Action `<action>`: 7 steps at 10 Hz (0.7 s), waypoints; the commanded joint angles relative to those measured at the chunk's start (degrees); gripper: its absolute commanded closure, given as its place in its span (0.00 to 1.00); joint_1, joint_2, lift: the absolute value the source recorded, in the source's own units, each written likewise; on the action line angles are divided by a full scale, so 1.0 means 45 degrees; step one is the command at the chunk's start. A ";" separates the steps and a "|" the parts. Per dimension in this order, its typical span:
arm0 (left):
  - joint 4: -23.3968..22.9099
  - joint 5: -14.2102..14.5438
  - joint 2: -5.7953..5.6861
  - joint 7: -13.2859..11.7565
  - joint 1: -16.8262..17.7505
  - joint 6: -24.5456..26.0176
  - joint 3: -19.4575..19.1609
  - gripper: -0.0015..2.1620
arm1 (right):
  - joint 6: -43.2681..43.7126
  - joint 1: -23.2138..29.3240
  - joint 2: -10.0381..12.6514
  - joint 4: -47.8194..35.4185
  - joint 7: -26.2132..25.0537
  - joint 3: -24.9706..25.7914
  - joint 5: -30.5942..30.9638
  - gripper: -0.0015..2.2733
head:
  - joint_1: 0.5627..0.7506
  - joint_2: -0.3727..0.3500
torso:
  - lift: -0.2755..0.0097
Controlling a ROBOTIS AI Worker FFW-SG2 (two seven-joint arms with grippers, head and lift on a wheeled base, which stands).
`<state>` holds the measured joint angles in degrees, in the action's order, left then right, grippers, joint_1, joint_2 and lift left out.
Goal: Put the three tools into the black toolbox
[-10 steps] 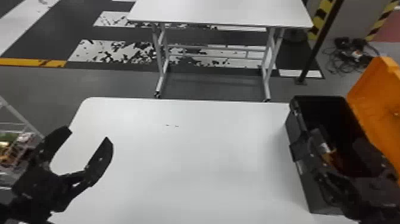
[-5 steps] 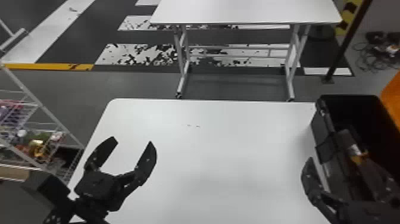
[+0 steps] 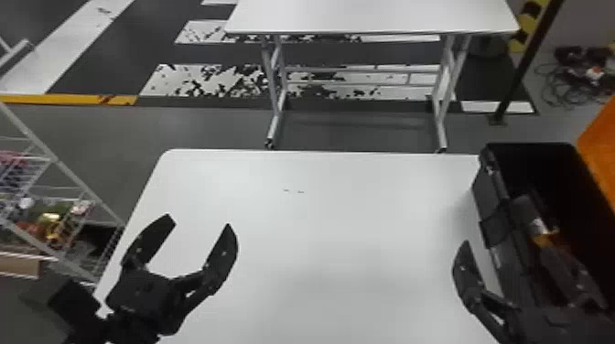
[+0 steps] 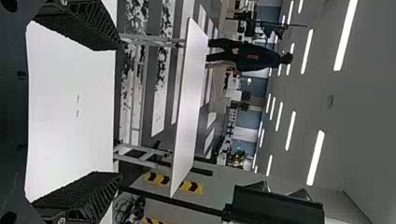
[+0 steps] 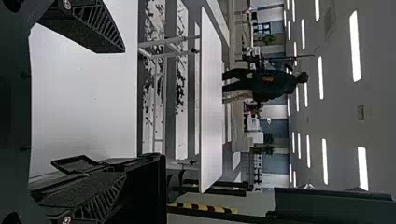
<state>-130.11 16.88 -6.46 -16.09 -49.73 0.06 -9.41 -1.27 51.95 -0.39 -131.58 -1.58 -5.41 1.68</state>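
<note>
The black toolbox [image 3: 492,192] stands open at the table's right edge, its orange lid [image 3: 599,151] raised on the far right. Inside it shows part of a tool [image 3: 542,226] with silver and orange; its lower part is hidden by my right gripper [image 3: 505,244], which stands open, one finger left of the box and the other over it. In the right wrist view, my right gripper [image 5: 124,113] has nothing between its fingers, the lower one over the toolbox [image 5: 152,186]. Over the table's left side, my left gripper [image 3: 199,223] is open and holds nothing; so does my left gripper [image 4: 119,111] in its wrist view.
The white table [image 3: 329,228] lies below both grippers. A wire rack [image 3: 55,160] with colourful items stands at the left. A second white table [image 3: 366,16] is farther ahead, with a dark post [image 3: 526,64] to its right.
The head view has turned left, so table and toolbox sit farther right. Against the table, my left gripper has come right, while my right gripper has shifted left from over the toolbox to its left wall.
</note>
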 commanded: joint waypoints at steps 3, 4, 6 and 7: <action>-0.0031 0.0056 -0.0069 -0.0194 -0.0063 -0.0022 0.0020 0.03 | 0.0018 0.0488 -0.0186 -0.0721 0.0039 0.0070 -0.0392 0.04 | 0.70 0.65 | 0.79; -0.0031 0.0076 -0.0147 -0.0213 -0.0122 -0.0022 0.0001 0.03 | 0.0174 0.0624 -0.0225 -0.0760 0.0039 0.0109 -0.0568 0.04 | 0.70 0.64 | 0.79; -0.0109 0.0096 -0.0323 -0.0252 -0.0317 -0.0062 0.0079 0.03 | 0.0916 0.0995 -0.0284 -0.0799 0.0293 0.0246 -0.0978 0.04 | 0.70 0.64 | 0.79; -0.0129 0.0096 -0.0401 -0.0252 -0.0376 -0.0062 0.0118 0.03 | 0.1111 0.1171 -0.0284 -0.0799 0.0293 0.0246 -0.0978 0.04 | 0.70 0.63 | 0.79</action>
<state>-130.65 17.34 -8.05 -17.23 -51.24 -0.20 -8.97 3.17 56.76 -1.65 -135.15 -0.24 -4.32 -2.65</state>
